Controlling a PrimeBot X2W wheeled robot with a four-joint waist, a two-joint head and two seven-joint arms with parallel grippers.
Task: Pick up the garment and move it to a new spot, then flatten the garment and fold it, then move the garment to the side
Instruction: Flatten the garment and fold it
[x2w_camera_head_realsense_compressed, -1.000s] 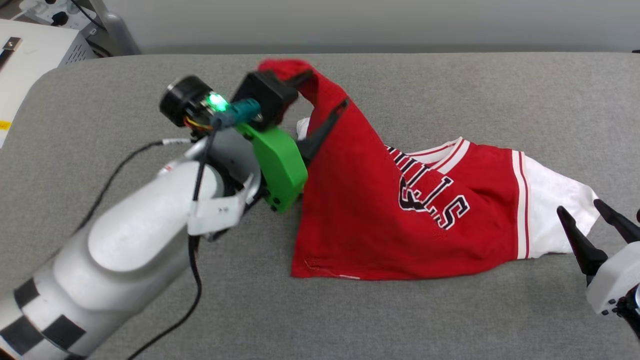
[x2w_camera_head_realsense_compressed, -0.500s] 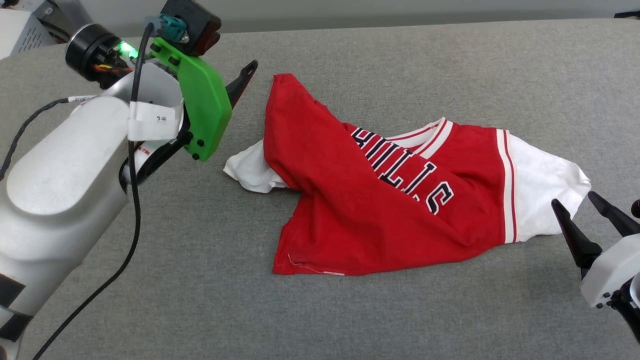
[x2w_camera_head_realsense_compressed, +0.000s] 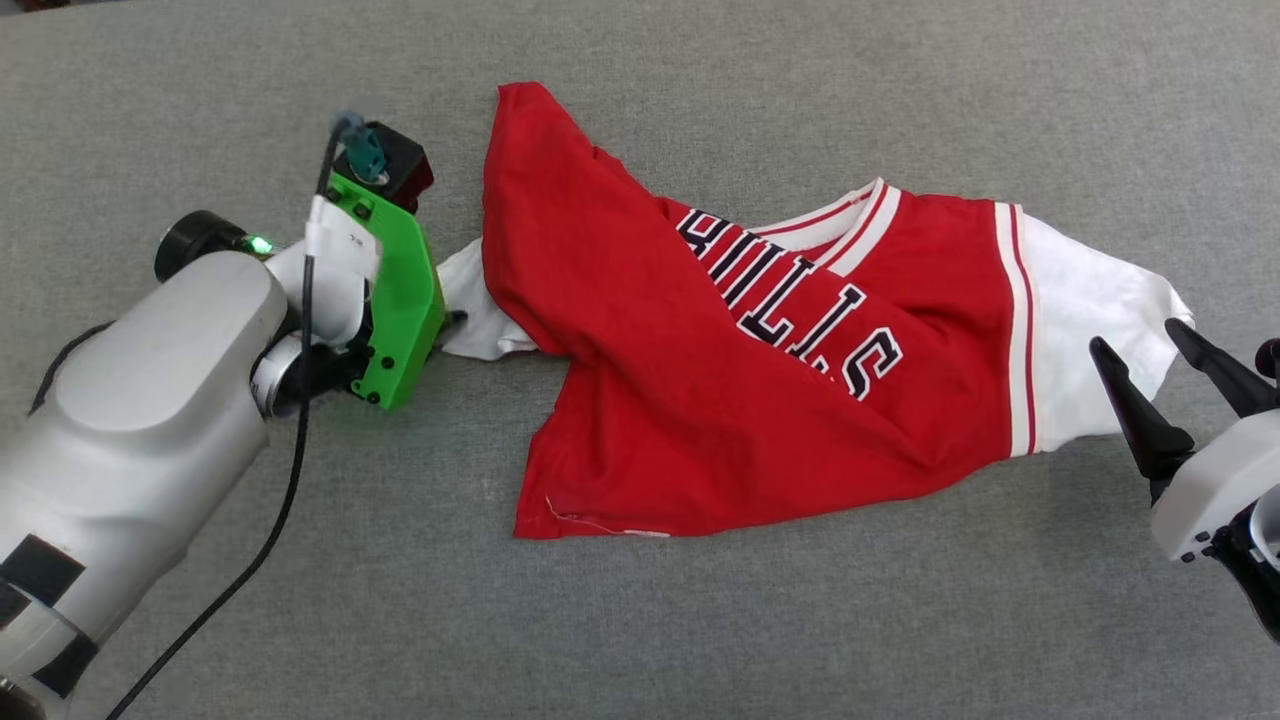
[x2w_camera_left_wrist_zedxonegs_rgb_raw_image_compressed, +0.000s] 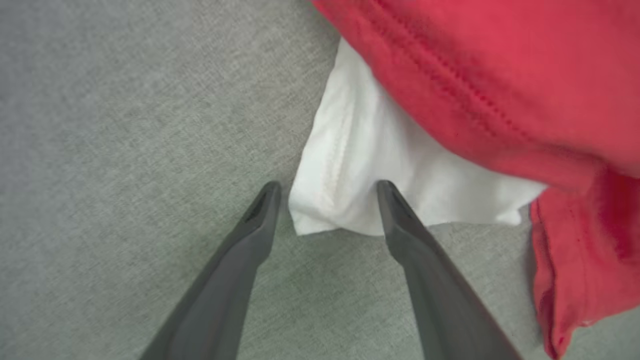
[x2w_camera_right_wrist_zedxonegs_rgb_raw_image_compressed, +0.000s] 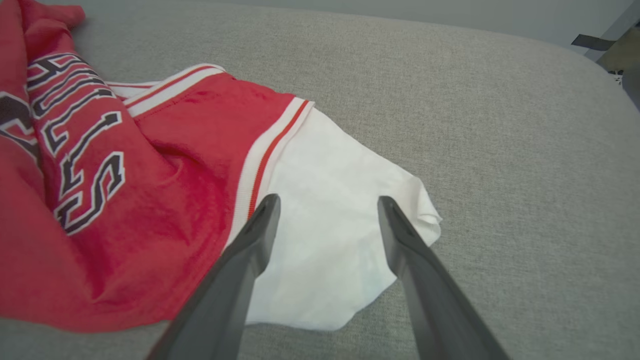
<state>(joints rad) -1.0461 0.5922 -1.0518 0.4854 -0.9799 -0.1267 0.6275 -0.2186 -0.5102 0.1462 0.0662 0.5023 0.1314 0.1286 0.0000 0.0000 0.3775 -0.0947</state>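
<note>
**Head view**
- Garment (x2w_camera_head_realsense_compressed: 700, 420): red jersey T-shirt, lying crumpled about the middle of the grey padded surface (x2w_camera_head_realsense_compressed: 700, 630). A red flap (x2w_camera_head_realsense_compressed: 560, 230) is folded slantwise over the chest and hides part of the block lettering (x2w_camera_head_realsense_compressed: 800, 320). The striped collar (x2w_camera_head_realsense_compressed: 850, 220) lies towards the far edge.
- Left-side sleeve (x2w_camera_head_realsense_compressed: 470, 325): white, poking out from under the red flap.
- Right-side sleeve (x2w_camera_head_realsense_compressed: 1085, 320): white, spread out, joined to the red body by red-and-white trim.
- Left arm (x2w_camera_head_realsense_compressed: 140, 420): pale, reaching in from the lower left. The green bracket (x2w_camera_head_realsense_compressed: 400, 290) at its wrist sits just beside the left-side sleeve and hides most of the fingers. A black cable (x2w_camera_head_realsense_compressed: 285, 500) hangs along the arm.
- Right gripper (x2w_camera_head_realsense_compressed: 1133, 335): at the lower right, fingers parted, tips at the outer edge of the right-side sleeve, nothing held.

**Left wrist view**
- Left gripper (x2w_camera_left_wrist_zedxonegs_rgb_raw_image_compressed: 327, 186): released, the two fingers spread wide and empty. One tip is over the grey surface just beside the sleeve's edge, and the other is over the white cloth. The corner of the sleeve lies between them. Whether either tip touches the cloth cannot be told.
- The red flap overlaps the sleeve from the upper right of this view.

**Right wrist view**
- Right gripper: released, spread wide, gripping nothing. Both fingers (x2w_camera_right_wrist_zedxonegs_rgb_raw_image_compressed: 235, 270) reach over the white right-side sleeve. One runs close to the striped trim (x2w_camera_right_wrist_zedxonegs_rgb_raw_image_compressed: 270, 150), the other near the sleeve's free outer edge.
- The red body with its lettering lies at this view's left, flat on the grey surface.
</note>
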